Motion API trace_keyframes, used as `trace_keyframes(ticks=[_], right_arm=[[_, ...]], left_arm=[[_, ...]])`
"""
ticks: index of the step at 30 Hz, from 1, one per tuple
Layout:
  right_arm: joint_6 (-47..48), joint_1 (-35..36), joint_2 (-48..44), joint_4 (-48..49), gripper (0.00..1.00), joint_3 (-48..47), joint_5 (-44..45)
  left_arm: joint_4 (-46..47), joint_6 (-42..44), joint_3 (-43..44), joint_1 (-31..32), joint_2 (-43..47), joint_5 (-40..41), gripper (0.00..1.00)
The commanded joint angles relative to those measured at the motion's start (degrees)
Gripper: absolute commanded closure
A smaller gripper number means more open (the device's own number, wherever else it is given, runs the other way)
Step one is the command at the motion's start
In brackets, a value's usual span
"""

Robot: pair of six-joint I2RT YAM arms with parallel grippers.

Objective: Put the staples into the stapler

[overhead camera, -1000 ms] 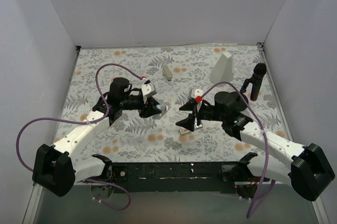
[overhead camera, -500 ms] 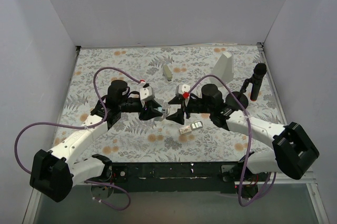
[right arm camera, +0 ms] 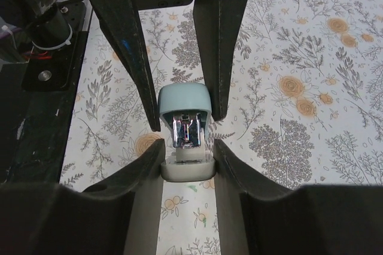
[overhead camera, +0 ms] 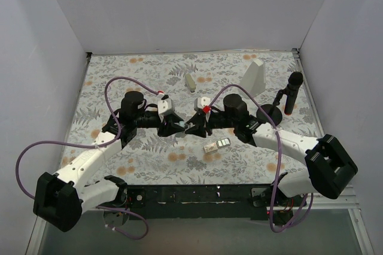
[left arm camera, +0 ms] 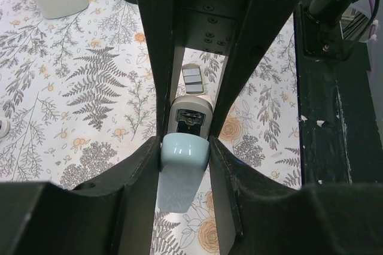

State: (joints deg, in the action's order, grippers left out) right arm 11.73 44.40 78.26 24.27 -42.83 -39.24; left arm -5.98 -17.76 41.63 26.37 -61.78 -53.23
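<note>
The light blue stapler [overhead camera: 182,124] hangs above the table centre, held between both grippers. My left gripper [overhead camera: 178,124] is shut on its blue top [left arm camera: 184,162]. My right gripper [overhead camera: 191,127] is shut on its pale grey base [right arm camera: 187,170]. The stapler is hinged open, and its silver channel [right arm camera: 188,130] shows between top and base. The small cream box of staples [overhead camera: 216,144] lies on the table just right of and nearer than the grippers. It also shows in the left wrist view [left arm camera: 192,76], beyond the stapler.
A beige stapler [overhead camera: 190,81] lies at the back centre. A tall white wedge block [overhead camera: 254,76] stands at the back right. A black upright post on a round base [overhead camera: 290,93] stands near the right wall. Grey walls enclose the floral table.
My right gripper has moved left, away from the staples box, and closed on the stapler's base. The left gripper with the stapler has shifted slightly up.
</note>
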Motion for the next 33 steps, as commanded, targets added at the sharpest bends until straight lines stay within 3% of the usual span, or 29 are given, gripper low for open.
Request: trace_keyframes(ticks=[1, 5, 6, 11, 18, 22, 27, 33], right_arm=[[1.1, 0.1, -0.8, -1.1, 0.65, -2.2, 0.0], [1.4, 0.0, -3.3, -2.0, 0.97, 0.0, 1.8], [1.5, 0.0, -4.5, -2.4, 0.99, 0.4, 2.2], [0.2, -1.1, -8.7, -2.3, 0.99, 4.1, 4.4], [-3.5, -4.1, -17.9, 1.1, 0.99, 9.0, 3.8], [-5.9, -4.9, -23.3, 3.6, 0.99, 11.2, 4.5], [-9.0, -5.7, -30.4, 7.6, 0.99, 13.9, 6.5], [-13.6, -6.0, -34.5, 14.6, 0.99, 16.2, 4.9]], left_arm=[[0.9, 0.5, -1.0, 0.3, 4.4, -0.2, 1.0], [2.1, -0.3, -2.4, 0.2, 7.1, 1.8, 1.0], [2.3, -0.8, -2.5, 0.1, 7.4, 2.3, 1.0], [6.4, -5.2, -3.5, -2.5, 9.0, 2.2, 1.0], [26.2, -25.3, -12.2, -10.7, 13.8, 1.7, 1.0], [36.7, -40.2, -18.5, -13.4, 17.9, 10.3, 1.0], [41.2, -52.0, -26.3, -13.8, 22.7, 25.3, 1.0], [47.4, -68.8, -33.4, -13.9, 23.3, 28.2, 1.0]])
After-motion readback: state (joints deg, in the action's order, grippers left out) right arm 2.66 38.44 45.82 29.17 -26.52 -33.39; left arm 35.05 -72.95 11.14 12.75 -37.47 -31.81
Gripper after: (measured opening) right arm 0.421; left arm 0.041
